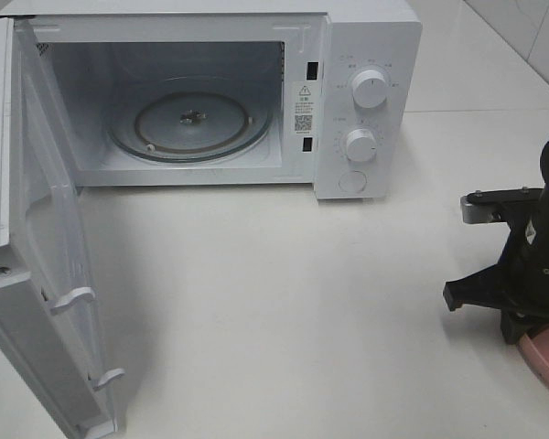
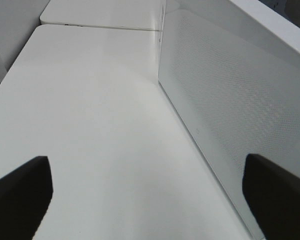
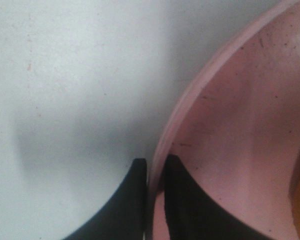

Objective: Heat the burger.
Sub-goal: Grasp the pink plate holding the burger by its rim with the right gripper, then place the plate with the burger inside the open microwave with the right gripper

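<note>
The pink plate (image 3: 230,125) is pinched at its rim by the right tool (image 3: 155,167) – presumably for carriage into the open microwave (image 1: 389,55) – while the left tool (image 2: 145,200) is held wide open, empty.

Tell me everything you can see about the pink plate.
The pink plate is round with a raised rim, matte, flecked with dark specks. It sits on the white table at the overhead view's right edge, partly under the right arm. The right gripper is shut on its rim, one finger either side.
</note>
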{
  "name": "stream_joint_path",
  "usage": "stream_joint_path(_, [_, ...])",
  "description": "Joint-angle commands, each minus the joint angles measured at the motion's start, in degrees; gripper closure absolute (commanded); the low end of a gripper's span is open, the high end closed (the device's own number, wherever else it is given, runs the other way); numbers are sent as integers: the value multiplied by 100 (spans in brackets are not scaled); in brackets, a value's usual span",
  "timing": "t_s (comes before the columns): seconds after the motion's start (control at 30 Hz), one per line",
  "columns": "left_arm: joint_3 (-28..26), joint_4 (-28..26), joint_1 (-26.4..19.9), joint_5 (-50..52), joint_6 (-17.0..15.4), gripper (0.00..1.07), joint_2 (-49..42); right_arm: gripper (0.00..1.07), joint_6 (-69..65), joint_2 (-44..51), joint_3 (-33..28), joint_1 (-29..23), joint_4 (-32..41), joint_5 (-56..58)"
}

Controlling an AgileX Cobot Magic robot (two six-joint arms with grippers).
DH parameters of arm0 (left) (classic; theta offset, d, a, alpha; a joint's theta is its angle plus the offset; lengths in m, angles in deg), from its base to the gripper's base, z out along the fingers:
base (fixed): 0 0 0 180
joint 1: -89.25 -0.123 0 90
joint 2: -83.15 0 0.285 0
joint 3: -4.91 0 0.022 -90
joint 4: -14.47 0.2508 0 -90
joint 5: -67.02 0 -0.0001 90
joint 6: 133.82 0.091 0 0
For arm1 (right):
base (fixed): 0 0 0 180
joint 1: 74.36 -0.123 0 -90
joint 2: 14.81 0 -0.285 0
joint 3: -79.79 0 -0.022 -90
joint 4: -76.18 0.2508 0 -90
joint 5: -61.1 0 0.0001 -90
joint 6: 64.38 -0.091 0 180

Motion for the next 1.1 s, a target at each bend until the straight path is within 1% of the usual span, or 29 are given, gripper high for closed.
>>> stream_joint_path(0.03, [0,-6,11,23,-11,9,-120,107,-143,-52,-23,-120,-218,-57])
stream_joint_path(0.07, [0,-6,11,23,-11,9,-120,107,-143,-52,-23,-120,-218,-57])
stream_joint_path(0.1, [0,-6,11,23,-11,9,-120,107,-344,-52,-17,-206,-424,34])
stream_joint_path(0.2, [0,-6,11,23,-11,9,-120,107,-430,-52,-17,-246,-516,92])
stream_joint_path(0.27, [0,-6,11,23,-11,9,-120,107,-922,-11,-17,-464,-1031,344])
stream_joint_path(0.3, [0,-6,11,23,-11,9,-120,107,-922,-11,-17,-464,-1031,344])
stream_joint_path(0.33, [0,-6,11,23,-11,9,-120,107,-1031,0,-17,-510,-1140,401])
stream_joint_path(0.37, [0,-6,11,23,-11,9,-120,107,-1249,46,-17,-619,-1409,550])
stream_joint_path(0.4, [0,-6,11,23,-11,9,-120,107,-1249,46,-17,-619,-1409,550])
stream_joint_path(0.43, [0,-6,11,23,-11,9,-120,107,-1450,97,-17,-739,-1627,665])
stream_joint_path(0.47, [0,-6,11,23,-11,9,-120,107,-1450,97,-17,-739,-1627,665])
stream_joint_path(0.53, [0,-6,11,23,-11,9,-120,107,-1656,160,-11,-882,-1874,877])
stream_joint_path(0.8, [0,-6,11,23,-17,9,-120,107,-1839,361,-11,-1226,-2172,1346])
stream_joint_path(0.97, [0,-6,11,23,-17,9,-120,107,-1839,567,-11,-1369,-2194,1599])
stream_joint_path(1.1, [0,-6,11,23,-17,9,-120,107,-1816,871,-11,-1581,-2200,1925])
